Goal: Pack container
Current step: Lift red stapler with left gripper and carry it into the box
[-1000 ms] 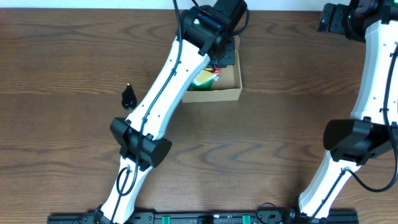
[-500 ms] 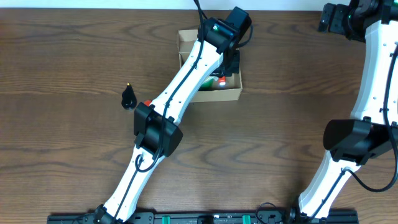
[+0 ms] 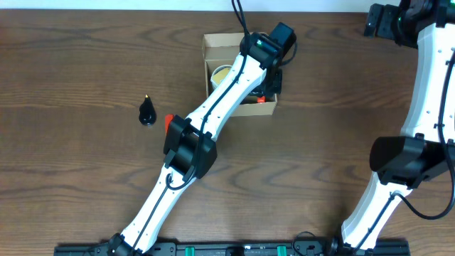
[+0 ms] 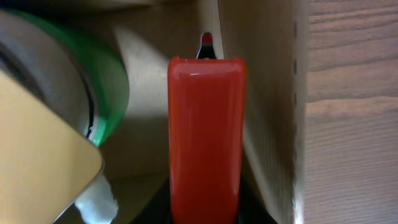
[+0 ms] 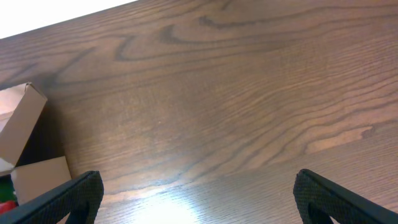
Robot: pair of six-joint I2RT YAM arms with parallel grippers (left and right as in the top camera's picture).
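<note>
The brown cardboard container (image 3: 213, 44) stands open at the table's far middle. My left gripper (image 3: 272, 80) reaches into its right side. In the left wrist view the left gripper (image 4: 205, 216) is shut on a flat red object (image 4: 206, 130), held upright close to the container's right wall (image 4: 267, 93). A green-edged tape roll (image 4: 109, 81) lies just left of it. A yellowish roll (image 3: 220, 72) shows in the container's left half. My right gripper (image 5: 199, 198) is open and empty over bare wood at the far right (image 3: 387, 21).
A small black cone-shaped piece (image 3: 147, 112) stands on the table left of the container. A small red thing (image 3: 169, 121) shows beside the left arm's elbow. The container's flap and corner (image 5: 28, 143) show at the left edge of the right wrist view.
The left arm has swung right, moving its gripper to the container's right side. This uncovered the container's left half and the yellowish roll. The right arm has not moved.
</note>
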